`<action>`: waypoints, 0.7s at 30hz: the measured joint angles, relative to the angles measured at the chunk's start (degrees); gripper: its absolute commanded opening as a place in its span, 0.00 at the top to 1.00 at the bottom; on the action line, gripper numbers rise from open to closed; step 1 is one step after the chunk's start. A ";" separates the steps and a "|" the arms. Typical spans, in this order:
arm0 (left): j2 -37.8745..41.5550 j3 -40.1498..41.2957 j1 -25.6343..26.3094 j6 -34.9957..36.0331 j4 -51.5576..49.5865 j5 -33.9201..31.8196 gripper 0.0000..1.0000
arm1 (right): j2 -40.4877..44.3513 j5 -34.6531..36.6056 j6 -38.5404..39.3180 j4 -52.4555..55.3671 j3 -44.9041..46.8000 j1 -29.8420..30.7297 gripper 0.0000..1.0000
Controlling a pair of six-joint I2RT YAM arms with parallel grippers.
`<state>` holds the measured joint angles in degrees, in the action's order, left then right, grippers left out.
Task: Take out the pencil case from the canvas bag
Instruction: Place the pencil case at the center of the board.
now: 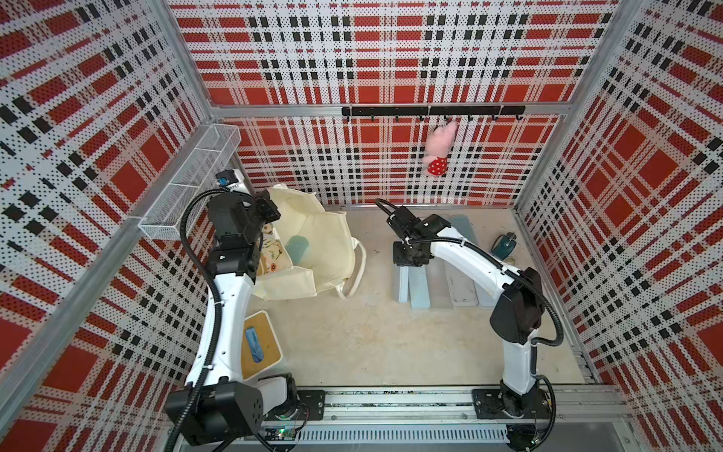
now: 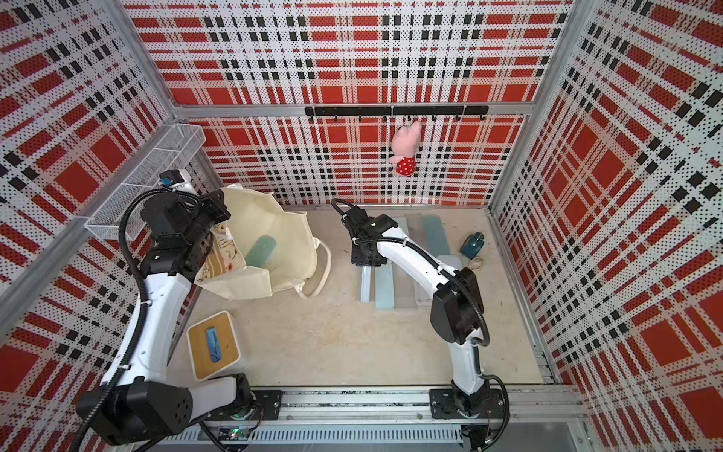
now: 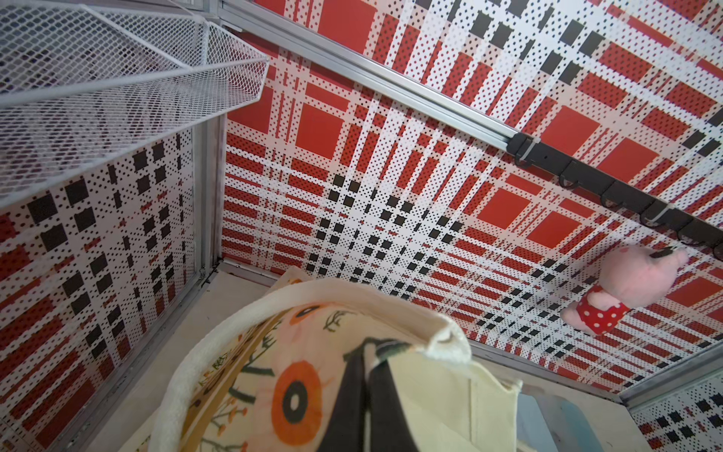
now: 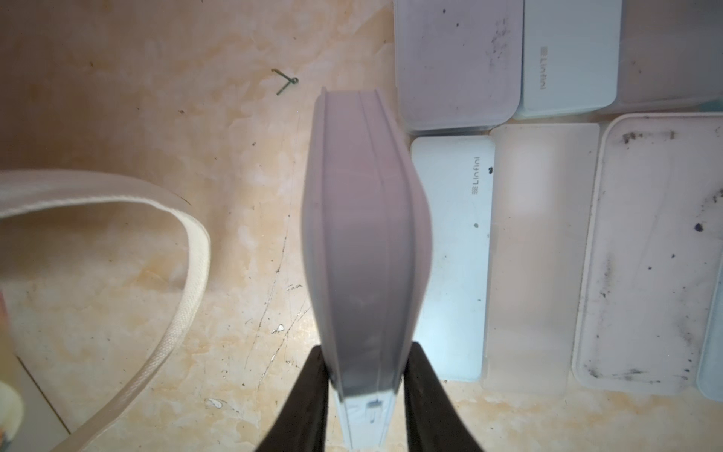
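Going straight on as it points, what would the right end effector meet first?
Probably the beige marbled tabletop: the right end effector points down at it, and the pale grey plastic pencil case it grips would land first. Remaining gap unclear.

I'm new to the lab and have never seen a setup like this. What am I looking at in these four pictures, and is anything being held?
This is a robot with two white arms fixed to a rail at the table's front, each ending in a two-fingered gripper. Two pictures look down on the whole scene from overhead; the other two come from cameras on the wrists. The left gripper is shut on the rim of the canvas bag, whose mouth stands open; a teal case shows inside. The right gripper clamps a pale pencil case on its edge over the table, beside a row of similar cases lying flat. A plush pig hangs from a hook bar on the back wall.
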<state>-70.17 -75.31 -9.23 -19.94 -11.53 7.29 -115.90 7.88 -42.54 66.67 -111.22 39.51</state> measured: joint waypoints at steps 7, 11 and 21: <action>0.00 -1.18 -0.52 -0.39 0.37 -0.07 1.00 | -7.04 0.39 0.11 6.34 -7.30 0.00 0.73; 0.02 -1.31 -0.83 -0.39 0.35 -0.07 1.00 | -9.84 0.28 0.24 7.72 -8.76 -0.17 0.70; 0.04 -1.29 -1.38 -0.42 0.33 -0.11 1.00 | -13.99 -0.63 0.33 7.54 -11.10 -0.81 0.59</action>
<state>-70.13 -76.60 -10.61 -20.36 -11.20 7.18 -129.88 7.25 -42.22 74.22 -122.32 38.70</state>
